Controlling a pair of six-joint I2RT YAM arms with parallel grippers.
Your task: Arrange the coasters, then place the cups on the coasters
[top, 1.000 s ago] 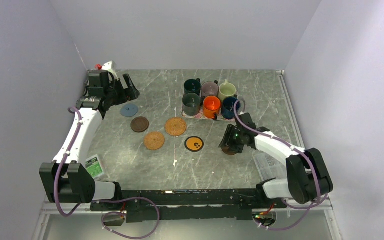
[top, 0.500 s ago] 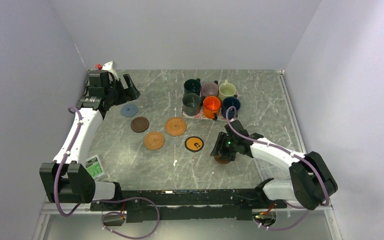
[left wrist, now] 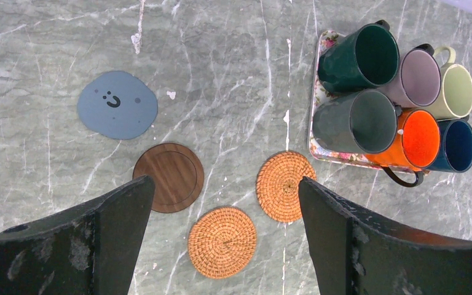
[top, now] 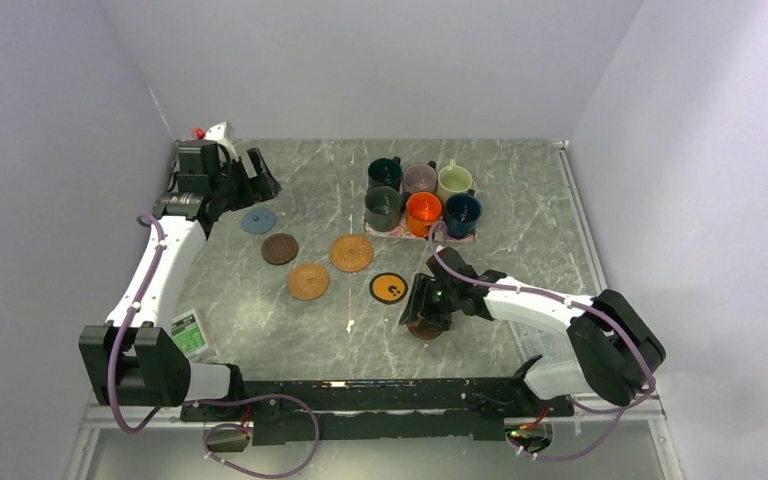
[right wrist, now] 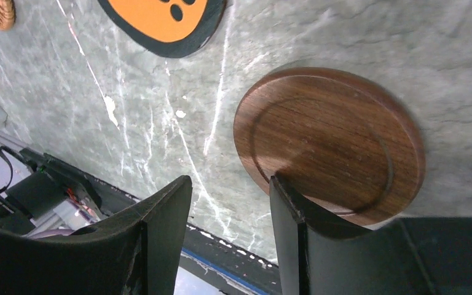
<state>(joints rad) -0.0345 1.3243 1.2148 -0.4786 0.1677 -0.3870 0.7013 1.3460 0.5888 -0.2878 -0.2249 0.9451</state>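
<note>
**Operator:** Dark brown coaster (top: pixel 423 330) on the table (top: pixel 290 335), under my right gripper (top: pixel 425 308), seen from above; cups (top: pixel 423 212) stand well beyond it.

**Desk:** And your left?

**Operator:** Left gripper (left wrist: pixel 224 184) spread wide, empty, hanging over four other coasters (left wrist: pixel 171 177) ahead.

**Desk:** Right wrist?

**Operator:** Jaws half apart. One finger (right wrist: pixel 301 246) overlaps the coaster's near rim, nothing pinched. Stiff, light, slick wood, I judge: take it by the raised rim.

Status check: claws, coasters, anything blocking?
Left claw open, empty. Right claw open, one finger over rim of brown coaster, flat on table. Six cups bunched on mat. Nothing blocking.
</note>
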